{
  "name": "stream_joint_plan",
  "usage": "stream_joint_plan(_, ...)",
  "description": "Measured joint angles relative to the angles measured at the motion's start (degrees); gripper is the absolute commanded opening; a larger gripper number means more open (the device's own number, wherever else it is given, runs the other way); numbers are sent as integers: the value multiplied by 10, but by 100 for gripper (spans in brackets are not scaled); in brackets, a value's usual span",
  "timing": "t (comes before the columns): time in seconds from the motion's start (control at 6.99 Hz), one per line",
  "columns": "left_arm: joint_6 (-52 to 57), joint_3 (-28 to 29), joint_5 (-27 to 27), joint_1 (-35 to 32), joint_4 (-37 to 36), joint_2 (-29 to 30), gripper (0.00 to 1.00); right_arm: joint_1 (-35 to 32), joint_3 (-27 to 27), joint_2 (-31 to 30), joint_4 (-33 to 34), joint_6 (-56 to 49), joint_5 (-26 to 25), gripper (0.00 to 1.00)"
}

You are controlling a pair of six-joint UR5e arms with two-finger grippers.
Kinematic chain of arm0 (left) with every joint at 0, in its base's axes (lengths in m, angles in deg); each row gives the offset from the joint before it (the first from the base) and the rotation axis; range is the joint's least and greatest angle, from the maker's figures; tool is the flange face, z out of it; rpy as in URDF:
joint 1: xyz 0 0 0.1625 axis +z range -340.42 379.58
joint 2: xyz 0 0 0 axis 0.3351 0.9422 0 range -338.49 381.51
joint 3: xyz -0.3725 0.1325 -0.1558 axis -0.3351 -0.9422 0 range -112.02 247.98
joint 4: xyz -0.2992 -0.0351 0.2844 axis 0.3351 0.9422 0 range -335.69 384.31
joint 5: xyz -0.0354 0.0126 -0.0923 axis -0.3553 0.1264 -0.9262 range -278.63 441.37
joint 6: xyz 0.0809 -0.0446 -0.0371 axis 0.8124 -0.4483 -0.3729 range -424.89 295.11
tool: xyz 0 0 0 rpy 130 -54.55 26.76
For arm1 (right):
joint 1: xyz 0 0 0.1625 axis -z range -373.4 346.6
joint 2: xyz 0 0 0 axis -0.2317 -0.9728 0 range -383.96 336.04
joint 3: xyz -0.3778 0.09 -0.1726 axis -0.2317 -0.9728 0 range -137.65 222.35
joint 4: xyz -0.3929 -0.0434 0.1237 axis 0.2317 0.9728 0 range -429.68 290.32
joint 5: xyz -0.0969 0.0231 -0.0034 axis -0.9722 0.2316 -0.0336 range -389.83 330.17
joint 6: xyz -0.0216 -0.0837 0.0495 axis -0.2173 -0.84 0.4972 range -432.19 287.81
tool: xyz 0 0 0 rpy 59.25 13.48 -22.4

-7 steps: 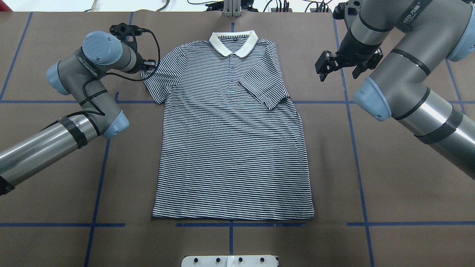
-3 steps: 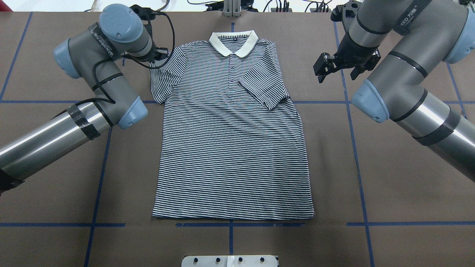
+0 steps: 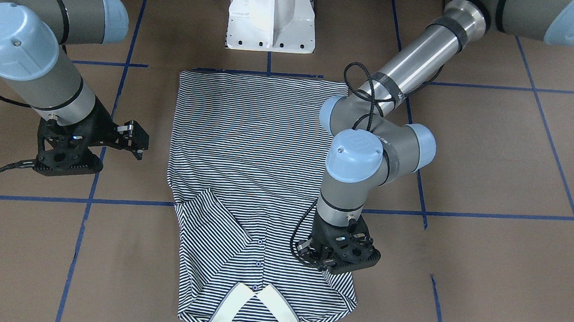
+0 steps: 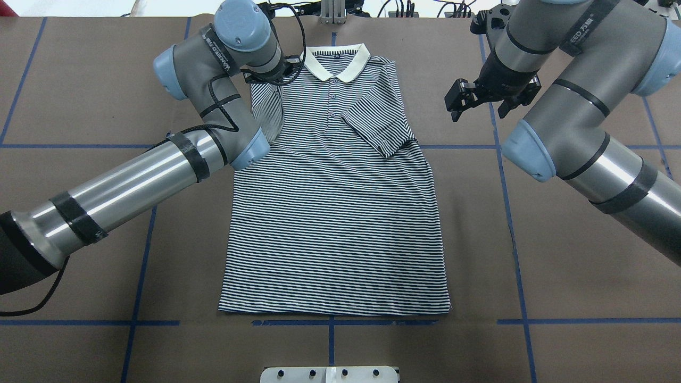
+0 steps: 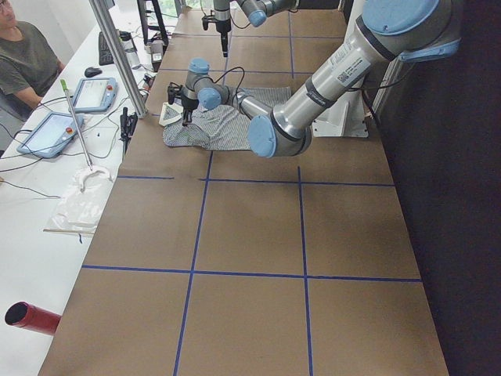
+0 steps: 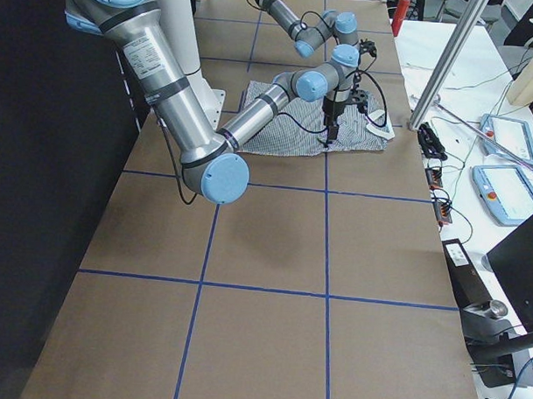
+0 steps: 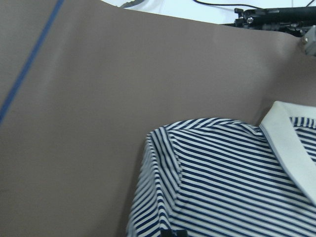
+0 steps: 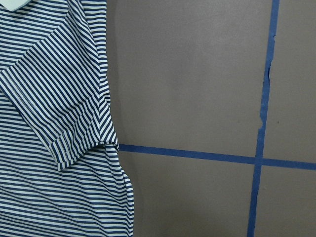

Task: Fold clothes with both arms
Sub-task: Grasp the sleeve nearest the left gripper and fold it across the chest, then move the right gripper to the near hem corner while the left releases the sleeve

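The striped polo shirt [image 4: 335, 223] lies flat in the middle of the worktop [image 4: 558, 276], hem nearest the robot, with open brown surface on both sides. Farther, the right pincer [image 4: 456, 101] hovers beside the shirt, not touching, jaws apart. The left pincer [image 3: 335, 256] is clamped on a sleeve [image 4: 266, 114], lifted near the collar [image 4: 335, 59].

Blue tape lines [image 4: 585, 321] are crossing the brown table cover [image 4: 585, 255]. A white pedestal [image 3: 272, 13] is standing at its edge. A person [image 5: 23, 55] is sitting beside tablets [image 5: 48, 131] on a side bench [image 5: 23, 204].
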State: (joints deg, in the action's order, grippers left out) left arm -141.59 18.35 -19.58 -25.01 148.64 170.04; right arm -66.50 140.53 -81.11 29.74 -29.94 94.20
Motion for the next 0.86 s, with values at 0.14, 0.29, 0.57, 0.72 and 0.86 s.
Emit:
stream_joint_plan(0.14,-8,28,1,4,40,11,99,3,0,0,0,4,0,100)
stream_joint_plan(0.29,-6,36,0,8,66,15,100,5,-1,0,0,5,-1,100)
stream_joint_plan(0.57,7,25,-2,11,84,12,100,7,-2,1,0,6,-3,100)
stream_joint_plan(0.72,15,-5,-10,11,77,-4,100,11,0,1,0,11,-4,100)
stream_joint_plan(0.86,28,-63,-31,10,50,-37,100,25,3,0,-5,35,-13,100)
